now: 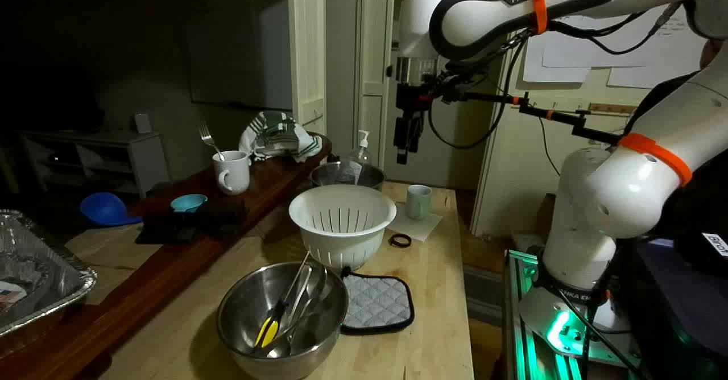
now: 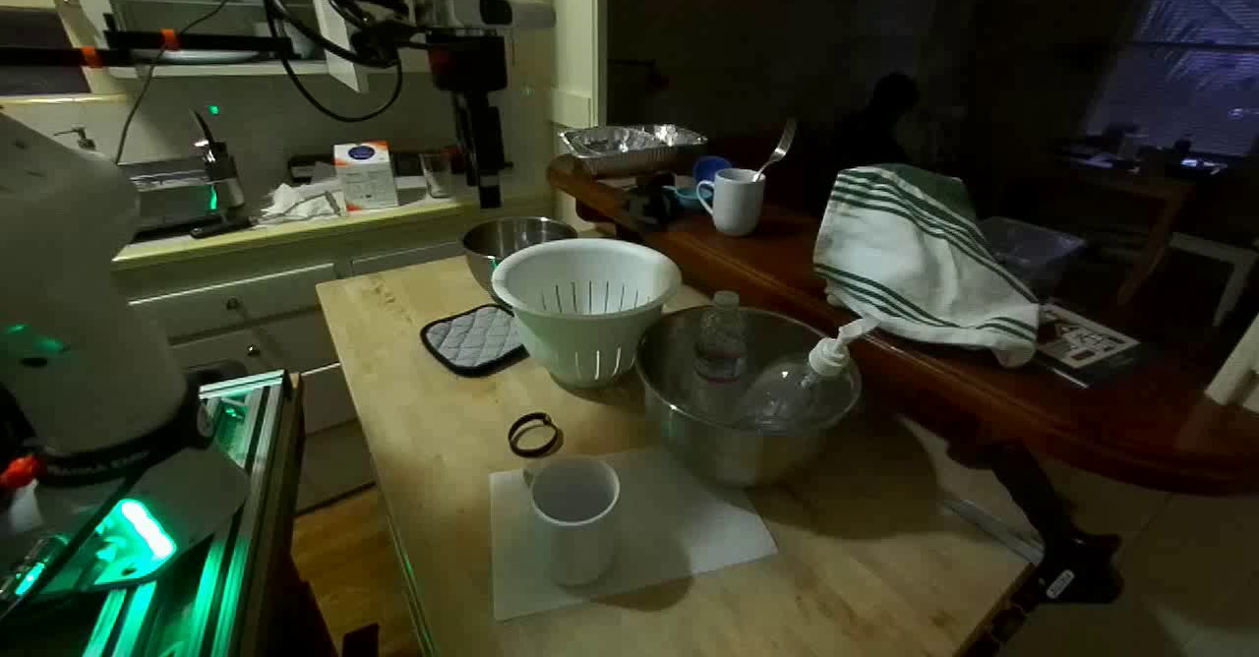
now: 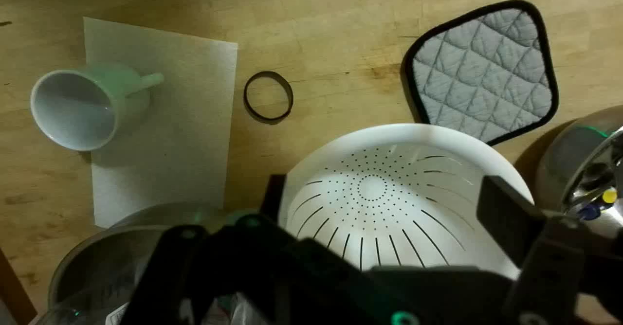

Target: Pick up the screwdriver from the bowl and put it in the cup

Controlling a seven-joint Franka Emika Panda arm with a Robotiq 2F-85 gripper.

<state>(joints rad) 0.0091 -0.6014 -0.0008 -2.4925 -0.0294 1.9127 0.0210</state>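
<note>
Wrist view: the gripper (image 3: 388, 199) has its jaws wide apart and holds nothing; the white colander (image 3: 399, 137) lies well below it. The steel bowl (image 3: 559, 164) sits off to one side of the gripper, the cup (image 3: 87, 103) off to the opposite side. In an exterior view, the screwdriver (image 1: 273, 322) lies in that bowl among other utensils (image 1: 301, 294), far beneath the gripper. In an exterior view, the cup stands upright below the gripper, nothing showing inside. I judge nothing done yet: reaching, grasping, carrying and releasing remain.

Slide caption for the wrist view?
Open tool over the table: cup on paper, dark ring, potholder, white colander, steel bowl cropped at right.
</note>
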